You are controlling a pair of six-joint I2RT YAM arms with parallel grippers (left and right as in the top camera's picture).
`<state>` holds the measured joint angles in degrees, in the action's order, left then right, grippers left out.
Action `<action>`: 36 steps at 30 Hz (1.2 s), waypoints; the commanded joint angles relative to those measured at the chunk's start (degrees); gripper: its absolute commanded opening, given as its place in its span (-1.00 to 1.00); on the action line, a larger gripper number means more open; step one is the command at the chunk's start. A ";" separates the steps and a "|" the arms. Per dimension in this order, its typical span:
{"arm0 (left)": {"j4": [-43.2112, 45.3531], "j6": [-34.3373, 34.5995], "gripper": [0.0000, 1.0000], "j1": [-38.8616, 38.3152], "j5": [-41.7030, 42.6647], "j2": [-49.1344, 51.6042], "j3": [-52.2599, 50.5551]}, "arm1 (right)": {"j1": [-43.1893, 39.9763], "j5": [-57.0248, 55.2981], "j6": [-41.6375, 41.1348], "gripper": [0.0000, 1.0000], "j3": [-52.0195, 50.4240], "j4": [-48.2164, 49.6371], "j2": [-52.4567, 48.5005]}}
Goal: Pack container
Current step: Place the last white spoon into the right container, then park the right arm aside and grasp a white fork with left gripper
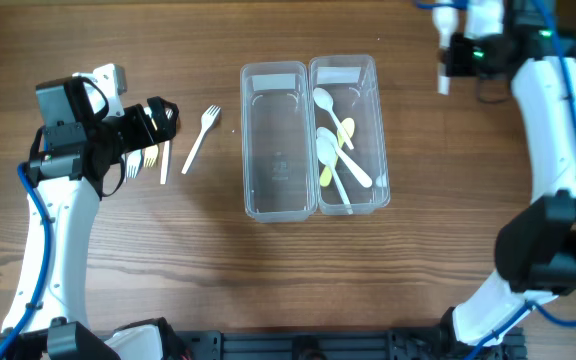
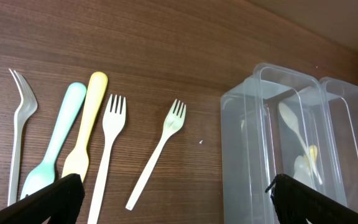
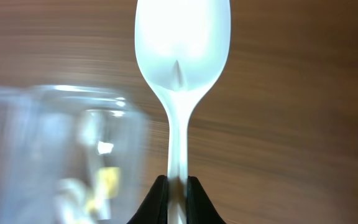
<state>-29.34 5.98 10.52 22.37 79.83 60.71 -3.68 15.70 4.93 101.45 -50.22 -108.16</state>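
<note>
Two clear containers stand side by side mid-table. The left container (image 1: 279, 140) is empty. The right container (image 1: 348, 135) holds several white and yellow spoons (image 1: 333, 140). Several forks lie on the table at the left: a white fork (image 1: 200, 138) apart, the others (image 1: 146, 158) under my left gripper (image 1: 158, 118). My left gripper (image 2: 176, 202) is open above the white forks (image 2: 160, 149), beside a yellow handle (image 2: 87, 124) and a teal handle (image 2: 55, 140). My right gripper (image 3: 178, 186) is shut on a white spoon (image 3: 182, 50), held up at the far right (image 1: 446, 72).
A greyish-white fork (image 2: 18, 137) lies leftmost in the row. In the right wrist view, the right container's corner (image 3: 55, 155) shows blurred at the lower left. Bare wooden table (image 1: 428, 200) lies to the right of the containers.
</note>
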 commanded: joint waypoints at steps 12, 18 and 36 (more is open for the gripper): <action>0.57 0.55 1.00 0.24 3.65 0.11 0.96 | 19.98 2.36 -4.07 0.17 -4.55 2.58 -1.75; 3.72 3.19 0.61 0.09 5.81 0.11 0.98 | 3.45 -2.56 -14.47 0.39 -0.59 4.00 1.66; 3.67 -19.47 0.42 -16.81 -15.50 25.77 3.82 | -12.52 -2.60 -15.39 0.46 -0.70 -3.87 1.53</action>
<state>-27.20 -1.56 -4.19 8.14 102.74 63.55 -16.43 13.43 -9.65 100.31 -53.39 -107.07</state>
